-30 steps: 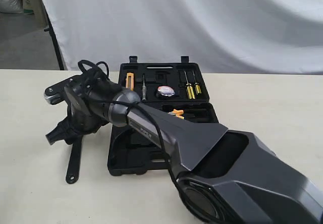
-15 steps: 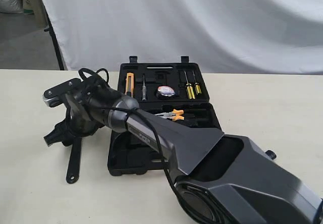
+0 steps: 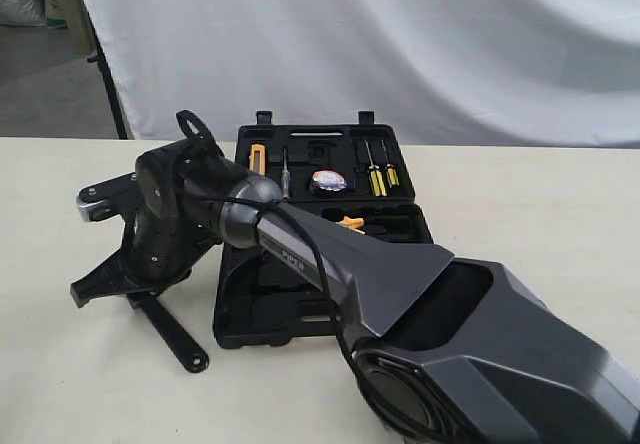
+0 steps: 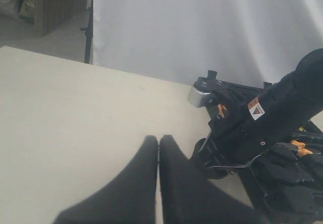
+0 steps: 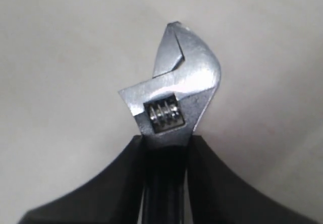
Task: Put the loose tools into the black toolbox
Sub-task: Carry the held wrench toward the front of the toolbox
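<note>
Right arm reaches across the cream table (image 3: pixel 520 194) to the left of the exterior view. Right gripper (image 3: pixel 90 289) sits at about 9 o'clock from the black toolbox (image 3: pixel 240 314), apart from it.

Right wrist view: right gripper (image 5: pixel 164 143) has its two dark fingers (image 5: pixel 121 173) pressed against both sides of the adjustable wrench (image 5: pixel 176 90), just behind the silver head. Head and knurled screw stick out past the fingertips, with bare table behind. Grip reads as clamped on the wrench.

Exterior view: the wrench's black handle (image 3: pixel 170 329) runs from under the gripper toward 5 o'clock, its end near the toolbox's front left corner and outside the case. Cannot tell whether the wrench is off the table.

Toolbox lies open, both halves flat. Yellow-handled screwdrivers (image 3: pixel 375 177) sit in the far half at about 1 o'clock. Orange-handled pliers (image 3: pixel 350 224) show beside the arm.

Left gripper (image 4: pixel 158 139): fingers meet with only a hairline seam, nothing between them, above bare table.
</note>
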Tool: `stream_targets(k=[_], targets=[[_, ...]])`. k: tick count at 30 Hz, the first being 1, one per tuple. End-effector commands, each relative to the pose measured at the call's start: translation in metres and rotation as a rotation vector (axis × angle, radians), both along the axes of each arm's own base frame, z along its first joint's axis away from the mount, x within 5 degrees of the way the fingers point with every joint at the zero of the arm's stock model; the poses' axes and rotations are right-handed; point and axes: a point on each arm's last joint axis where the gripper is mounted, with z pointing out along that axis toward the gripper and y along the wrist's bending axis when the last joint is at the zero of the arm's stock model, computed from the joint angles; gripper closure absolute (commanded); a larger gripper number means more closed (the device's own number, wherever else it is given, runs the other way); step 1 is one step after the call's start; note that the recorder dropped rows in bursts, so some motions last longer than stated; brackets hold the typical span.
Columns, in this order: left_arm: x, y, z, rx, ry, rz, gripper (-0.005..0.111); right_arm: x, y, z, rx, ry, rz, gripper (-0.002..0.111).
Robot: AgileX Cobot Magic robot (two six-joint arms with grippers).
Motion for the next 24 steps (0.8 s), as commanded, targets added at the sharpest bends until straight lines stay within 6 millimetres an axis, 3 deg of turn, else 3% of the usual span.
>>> stream_targets(k=[1, 15, 24], targets=[[-0.001, 0.001, 0.002, 0.002, -0.013, 0.026, 0.106, -0.015, -0.006, -0.009, -0.102, 0.114, 0.043, 0.109], [-0.001, 0.001, 0.002, 0.002, -0.013, 0.026, 0.106, -0.02, -0.004, -0.005, -0.127, 0.082, 0.074, 0.109], [-0.001, 0.001, 0.002, 0.002, -0.013, 0.026, 0.106, -0.071, 0.021, 0.006, -0.138, 0.018, 0.218, 0.109]])
